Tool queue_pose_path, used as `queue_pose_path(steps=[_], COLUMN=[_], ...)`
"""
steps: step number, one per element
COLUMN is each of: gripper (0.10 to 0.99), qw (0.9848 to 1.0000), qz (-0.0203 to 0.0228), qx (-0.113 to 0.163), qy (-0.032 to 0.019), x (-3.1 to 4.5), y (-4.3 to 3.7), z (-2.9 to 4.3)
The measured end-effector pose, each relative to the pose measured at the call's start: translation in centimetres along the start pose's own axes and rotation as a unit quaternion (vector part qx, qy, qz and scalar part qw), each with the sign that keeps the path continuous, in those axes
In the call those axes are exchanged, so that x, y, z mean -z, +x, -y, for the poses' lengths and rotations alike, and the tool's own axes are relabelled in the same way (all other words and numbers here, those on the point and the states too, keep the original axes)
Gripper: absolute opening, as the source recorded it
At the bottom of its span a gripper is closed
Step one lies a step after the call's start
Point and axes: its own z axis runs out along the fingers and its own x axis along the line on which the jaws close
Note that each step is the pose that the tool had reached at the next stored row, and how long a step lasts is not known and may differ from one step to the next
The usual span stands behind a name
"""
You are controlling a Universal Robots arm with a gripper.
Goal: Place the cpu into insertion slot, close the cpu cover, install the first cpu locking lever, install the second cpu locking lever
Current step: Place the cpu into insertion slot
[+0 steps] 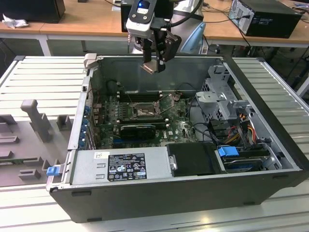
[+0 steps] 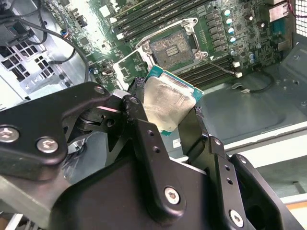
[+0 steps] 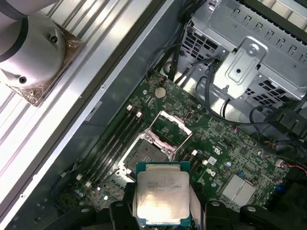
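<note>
Gripper (image 1: 152,66) holds the cpu (image 2: 168,103) above the insertion slot (image 3: 146,152) (cpu cover (image 3: 171,125) open)

Has the computer case (image 1: 169,198) lying open-topped on the table (image 1: 43,77), with the motherboard (image 1: 181,129) flat on its floor, the power supply (image 1: 120,166) along the near wall and the drive cage (image 1: 219,94) toward the exterior view's right. Carries the insertion slot (image 1: 144,111) near the middle of the motherboard, with memory slots (image 2: 144,17) flanking it on two sides and the cpu cover (image 3: 171,128) swung up beside it (off the slot, not over it). Holds the cpu (image 2: 168,103) clamped between the fingers (image 2: 144,134) of the gripper (image 1: 155,66), up over the far part of the case, above the motherboard and apart from the slot.
</note>
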Motion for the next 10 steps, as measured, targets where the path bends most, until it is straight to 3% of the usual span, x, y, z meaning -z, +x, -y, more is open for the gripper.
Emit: queue_pose_path(steps=[10], gripper=[0.525], qw=[0.9992], qz=[0.0036], qx=[-0.04], qy=[-0.0008], x=[0.0], y=[0.0], z=[0.0])
